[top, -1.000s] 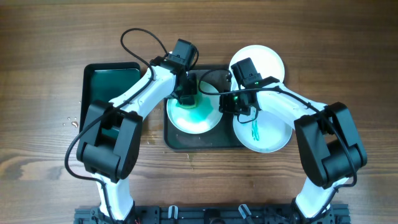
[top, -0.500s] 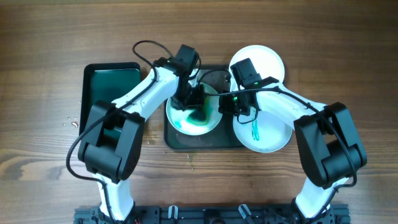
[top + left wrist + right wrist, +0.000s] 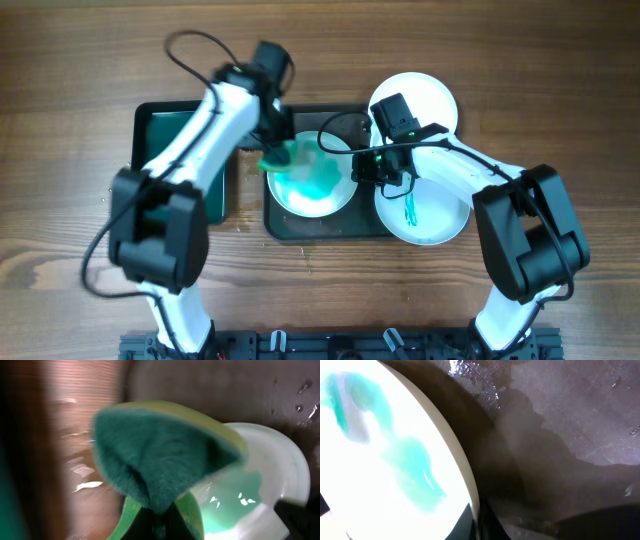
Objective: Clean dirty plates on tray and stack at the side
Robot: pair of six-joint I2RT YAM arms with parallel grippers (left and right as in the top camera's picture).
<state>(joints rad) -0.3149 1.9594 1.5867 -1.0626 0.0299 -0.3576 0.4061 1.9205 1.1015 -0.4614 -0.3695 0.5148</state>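
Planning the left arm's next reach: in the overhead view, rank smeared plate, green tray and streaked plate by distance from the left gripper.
From the left gripper:
1. The smeared plate, on the grey tray, right beside it.
2. The green tray, to its left.
3. The streaked plate, far right.

Arm links [image 3: 200, 130]: were white, rounded.
Joint housings [image 3: 155, 225]: were black, bulky.
Cables [image 3: 190, 34]: were black, thin, looping.
Wrist light [image 3: 381, 157]: glowed green.

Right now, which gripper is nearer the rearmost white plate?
Right. The right gripper sits just in front-left of the rearmost plate; the left gripper, holding the sponge, is farther left, across the tray.
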